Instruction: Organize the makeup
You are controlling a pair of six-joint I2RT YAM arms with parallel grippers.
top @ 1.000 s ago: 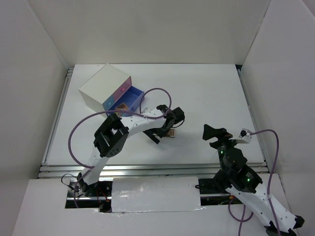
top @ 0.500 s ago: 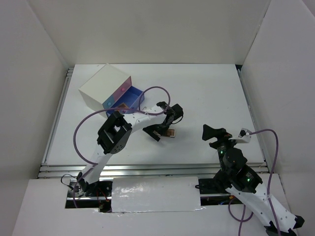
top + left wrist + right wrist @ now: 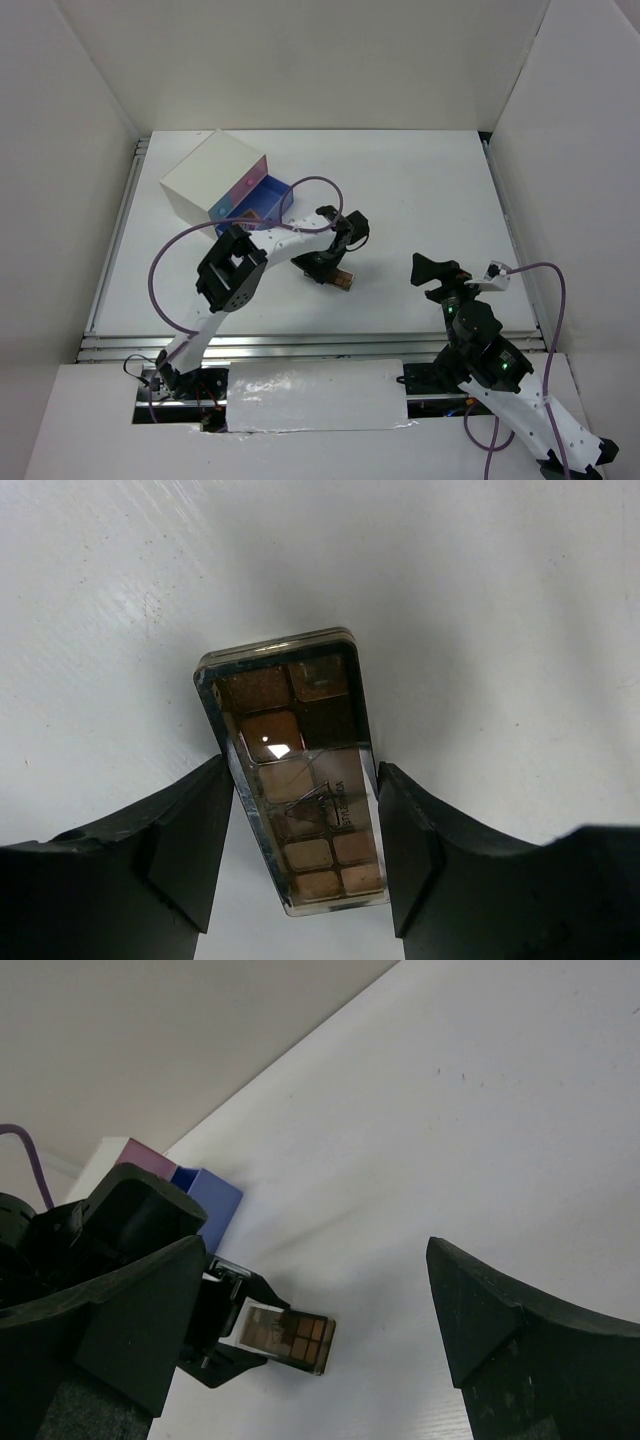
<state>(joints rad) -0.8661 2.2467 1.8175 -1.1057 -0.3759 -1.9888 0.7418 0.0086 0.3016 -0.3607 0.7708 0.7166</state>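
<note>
A long eyeshadow palette (image 3: 290, 730) with brown shades and a clear lid sits between the fingers of my left gripper (image 3: 305, 772), which is shut on its long sides. In the top view the left gripper (image 3: 335, 270) holds the palette (image 3: 344, 279) low over the table's middle, right of the box. The palette also shows in the right wrist view (image 3: 290, 1332), sticking out of the left gripper's fingers, its free end at or just above the table. My right gripper (image 3: 432, 268) is open and empty, hovering right of the palette. Another brown palette is in the open blue drawer.
A white box (image 3: 210, 175) with pink and blue drawers stands at the back left. Its blue drawer (image 3: 262, 200) is pulled out toward the left arm and also shows in the right wrist view (image 3: 210, 1200). White walls enclose the table (image 3: 420, 190).
My left wrist has turned and shifted slightly nearer, and the palette has swung with it from lying crosswise to pointing down-right. The right arm has not moved.
</note>
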